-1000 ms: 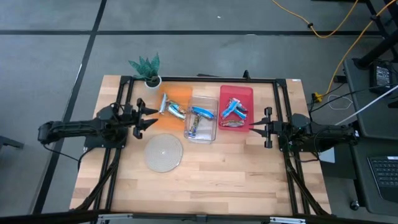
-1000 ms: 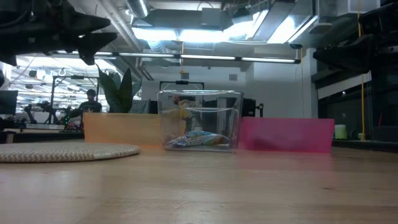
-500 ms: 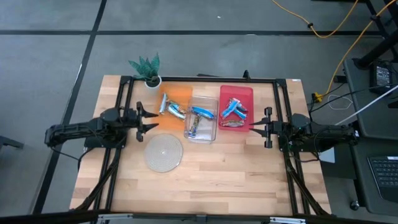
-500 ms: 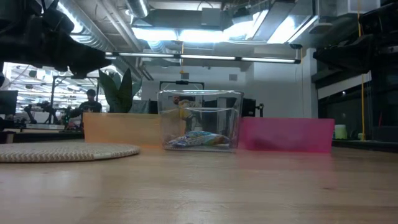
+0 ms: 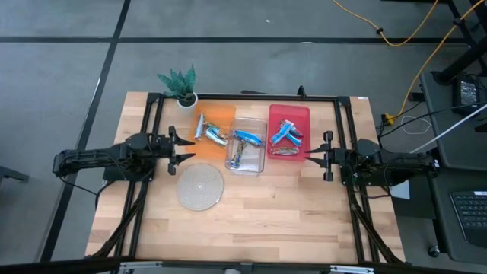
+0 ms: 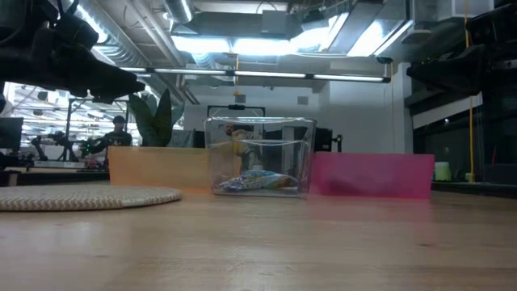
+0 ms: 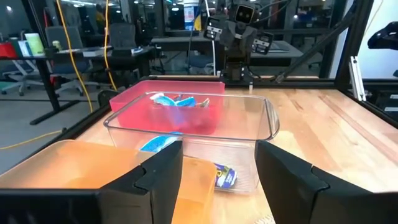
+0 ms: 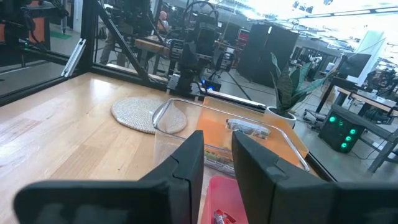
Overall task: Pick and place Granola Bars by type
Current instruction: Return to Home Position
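Granola bars lie in three bins across the table's middle. Blue and tan ones (image 5: 209, 131) are in the orange bin (image 5: 221, 116). Others (image 5: 242, 144) rest on the floor of the clear bin (image 5: 261, 161), also seen from table height (image 6: 257, 182). More bars (image 5: 285, 135) fill the red bin (image 5: 298, 113). My left gripper (image 5: 186, 148) hovers open just left of the orange bin, pointing at the bins (image 7: 217, 174). My right gripper (image 5: 310, 157) waits mostly shut right of the red bin (image 8: 217, 162). Neither holds anything.
A round woven mat (image 5: 201, 186) lies near the left gripper, toward the near edge. A potted plant (image 5: 181, 84) stands at the far left corner. A black frame (image 5: 243, 97) runs round the work area. Bare wood (image 5: 251, 221) fills the near half.
My left gripper has come down lower over the table and drifted slightly toward the near edge, staying open. The bars, the bins and my right arm have kept still.
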